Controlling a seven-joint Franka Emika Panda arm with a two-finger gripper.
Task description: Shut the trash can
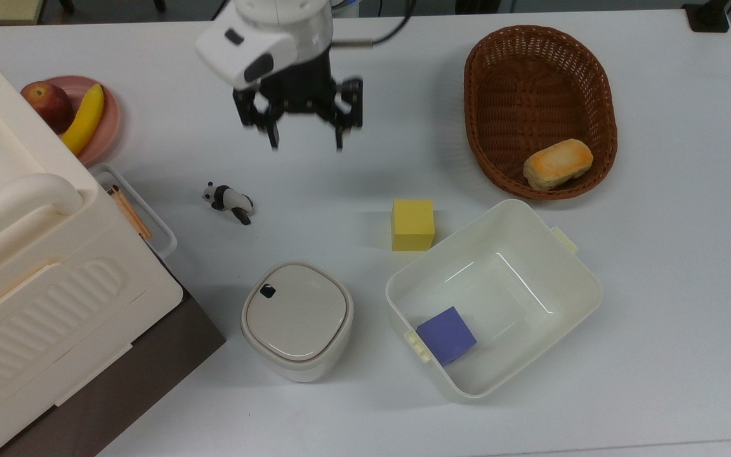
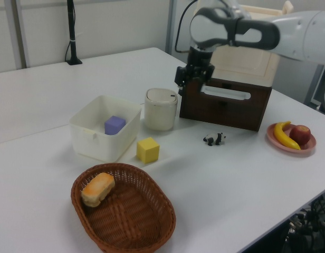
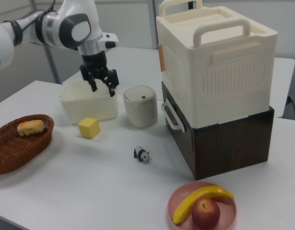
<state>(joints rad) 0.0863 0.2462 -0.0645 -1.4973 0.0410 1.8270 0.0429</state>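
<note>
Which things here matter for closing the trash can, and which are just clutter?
Job: trash can, lid down; hand, open, raised away.

Lying about: yellow cube, purple cube in white tub, bread in basket, toy panda, fruit plate.

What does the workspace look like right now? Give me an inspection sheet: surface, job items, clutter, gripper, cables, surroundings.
Surface: white table, dry, no spills seen.
Job's things: trash can upright, its beige lid lying flat and shut, black button showing.
Clutter: yellow cube beside the white tub, which holds a purple cube; wicker basket with a bread roll; panda figurine; pink plate with an apple and a banana; cream ribbed box on a dark wooden case.
Gripper: gripper open, empty, raised well clear of the trash can.
Cables: black cable on the arm, off the table.
Surroundings: black pole at the table edge.
</note>
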